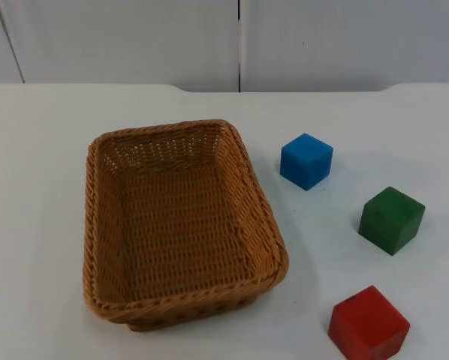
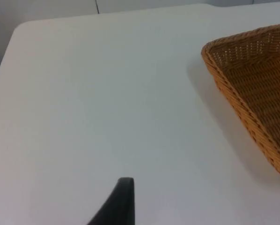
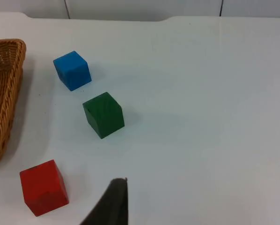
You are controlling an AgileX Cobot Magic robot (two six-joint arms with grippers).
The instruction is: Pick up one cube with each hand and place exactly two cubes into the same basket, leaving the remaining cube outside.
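An empty woven wicker basket (image 1: pixel 97 225) lies left of the table's middle; its rim (image 2: pixel 233 101) also appears in the left wrist view. Three cubes stand on the table to its right: a blue cube (image 1: pixel 306 160) farthest back, a green cube (image 1: pixel 391 220) further right, and a red cube (image 1: pixel 368 323) nearest the front edge. The right wrist view has the same blue cube (image 3: pixel 72 70), green cube (image 3: pixel 103 114) and red cube (image 3: pixel 43 187). My left gripper (image 2: pixel 123 201) hovers over bare table left of the basket. My right gripper (image 3: pixel 113 201) hovers just right of the red cube, touching nothing.
A grey partition wall (image 1: pixel 239 37) closes the back of the white table (image 1: pixel 37 150). Open table lies left of the basket and right of the cubes. The basket's right wall (image 3: pixel 4 93) stands a short way from the blue cube.
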